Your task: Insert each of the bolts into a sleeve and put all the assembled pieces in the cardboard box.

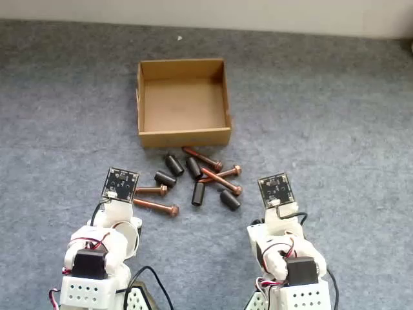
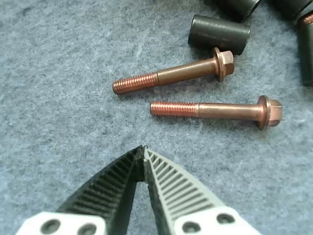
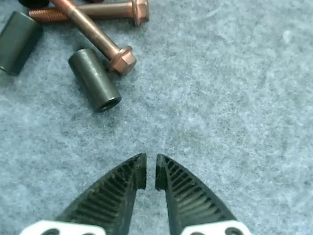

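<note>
five copper-coloured bolts (image 1: 155, 206) and five black sleeves (image 1: 198, 193) lie loose on the grey carpet (image 1: 335, 116), clustered just on the near side of the cardboard box (image 1: 184, 137), which sits open at the far centre. every bolt lies bare, outside the sleeves. the left gripper (image 2: 144, 166) hangs over the carpet at the cluster's left end, jaws closed tip to tip on nothing. the right gripper (image 3: 150, 172), at the cluster's right end, is all but closed, empty.

Copper-brown bolts (image 2: 215, 108), black sleeves (image 2: 219, 34) and a plain tan cardboard box (image 1: 184, 137) on a mottled blue-grey carpet (image 1: 335, 116).
</note>
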### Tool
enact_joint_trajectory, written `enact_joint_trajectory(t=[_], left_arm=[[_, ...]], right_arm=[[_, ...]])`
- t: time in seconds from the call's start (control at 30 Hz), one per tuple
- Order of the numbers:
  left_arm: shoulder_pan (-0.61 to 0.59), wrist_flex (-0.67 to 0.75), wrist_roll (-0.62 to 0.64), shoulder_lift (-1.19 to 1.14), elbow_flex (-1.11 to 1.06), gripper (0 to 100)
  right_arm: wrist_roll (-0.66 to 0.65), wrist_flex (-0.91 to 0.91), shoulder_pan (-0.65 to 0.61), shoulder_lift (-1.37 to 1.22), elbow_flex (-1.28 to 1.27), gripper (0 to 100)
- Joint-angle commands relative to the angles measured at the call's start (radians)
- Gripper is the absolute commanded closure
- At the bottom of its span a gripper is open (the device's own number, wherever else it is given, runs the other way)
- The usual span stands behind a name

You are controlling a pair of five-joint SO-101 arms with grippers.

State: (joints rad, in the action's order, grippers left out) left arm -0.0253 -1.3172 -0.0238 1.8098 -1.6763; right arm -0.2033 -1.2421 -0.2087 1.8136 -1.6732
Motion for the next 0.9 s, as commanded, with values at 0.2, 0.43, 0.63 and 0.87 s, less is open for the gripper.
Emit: enact_joint_trajectory(t=[0.2, 0.43, 0.63, 0.87], left_arm=[[-0.031, -0.008, -0.081, 0.007, 0.094, 99], [-0.15, -0.006, -0.229, 0.007, 0.097, 99], [-0.151, -0.003, -0.23, 0.007, 0.097, 99], [-0.151, -0.002, -0.232, 0.007, 0.094, 99]], right_arm=[[-0.009, 0.093, 0.09, 0.012, -0.093, 96.1], [-0.23, 0.211, 0.133, -0.001, 0.064, 96.1], [-0.209, 0.093, 0.035, -0.182, 0.338, 96.0], [-0.135, 0.027, -0.114, -0.699, 0.682, 88.1]])
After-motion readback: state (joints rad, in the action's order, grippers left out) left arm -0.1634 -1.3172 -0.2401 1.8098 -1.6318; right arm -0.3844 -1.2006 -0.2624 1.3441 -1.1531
